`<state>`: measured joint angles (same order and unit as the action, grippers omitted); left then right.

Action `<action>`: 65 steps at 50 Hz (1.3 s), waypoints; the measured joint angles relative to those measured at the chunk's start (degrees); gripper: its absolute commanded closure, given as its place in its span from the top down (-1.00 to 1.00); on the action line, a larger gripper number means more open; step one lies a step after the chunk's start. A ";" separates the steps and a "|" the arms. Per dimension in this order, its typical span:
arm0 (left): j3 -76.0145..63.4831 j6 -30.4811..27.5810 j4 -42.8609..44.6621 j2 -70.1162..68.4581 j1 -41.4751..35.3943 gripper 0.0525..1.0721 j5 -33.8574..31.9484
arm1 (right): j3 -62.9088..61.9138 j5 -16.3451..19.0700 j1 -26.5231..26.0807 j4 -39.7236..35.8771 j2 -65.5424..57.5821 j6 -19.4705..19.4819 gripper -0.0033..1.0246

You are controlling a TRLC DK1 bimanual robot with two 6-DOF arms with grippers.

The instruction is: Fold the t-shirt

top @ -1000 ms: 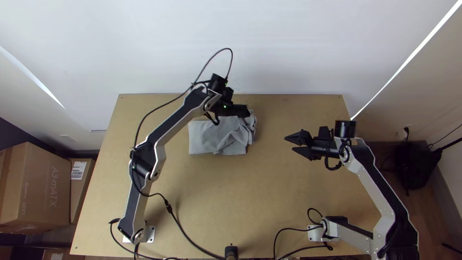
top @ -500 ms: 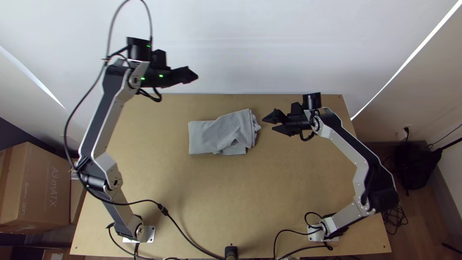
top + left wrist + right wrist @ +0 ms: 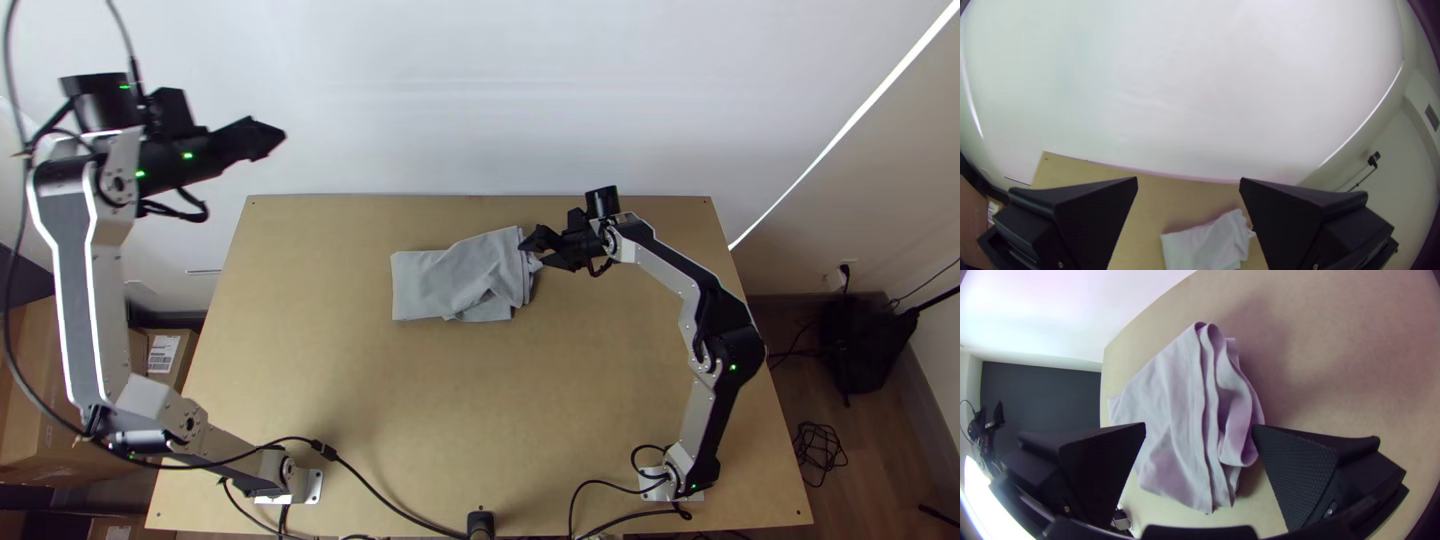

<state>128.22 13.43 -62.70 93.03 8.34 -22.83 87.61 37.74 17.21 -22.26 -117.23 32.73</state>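
Wooden table (image 3: 450,410) — pale wall (image 3: 480,100) behind, boxes (image 3: 40,458) beside

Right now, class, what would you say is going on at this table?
A grey t-shirt lies partly folded and rumpled on the wooden table. The robot's right gripper is open at the shirt's right-hand end, not gripping it. The left gripper hangs open, away from the cloth.
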 measured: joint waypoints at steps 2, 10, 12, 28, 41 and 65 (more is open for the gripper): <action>-0.24 -0.24 -0.04 -1.16 1.79 0.91 0.00 | 0.55 -0.24 0.09 0.31 -0.87 0.00 0.90; -0.61 -0.66 -0.92 -4.96 8.72 0.91 -0.02 | 3.02 -0.90 2.05 1.18 -4.44 -0.02 0.90; -0.63 -0.83 -1.25 -5.79 10.43 0.91 -0.02 | 3.54 -0.92 2.69 1.22 -5.18 -0.02 0.90; -2.29 -3.58 -4.09 -11.47 19.45 0.91 -0.50 | 8.76 -1.09 6.93 1.29 -9.94 0.04 -0.15; -2.58 -5.49 -5.44 -12.11 22.99 0.91 -1.38 | 9.18 -1.92 5.73 2.19 -11.56 0.26 -0.95; -3.04 -5.99 -5.35 -12.00 23.28 0.91 -2.64 | 2.93 -2.43 -16.55 5.60 -8.26 0.24 -0.95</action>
<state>125.19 7.44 -68.05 81.03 31.62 -25.47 90.54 35.31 0.67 -16.67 -125.49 32.97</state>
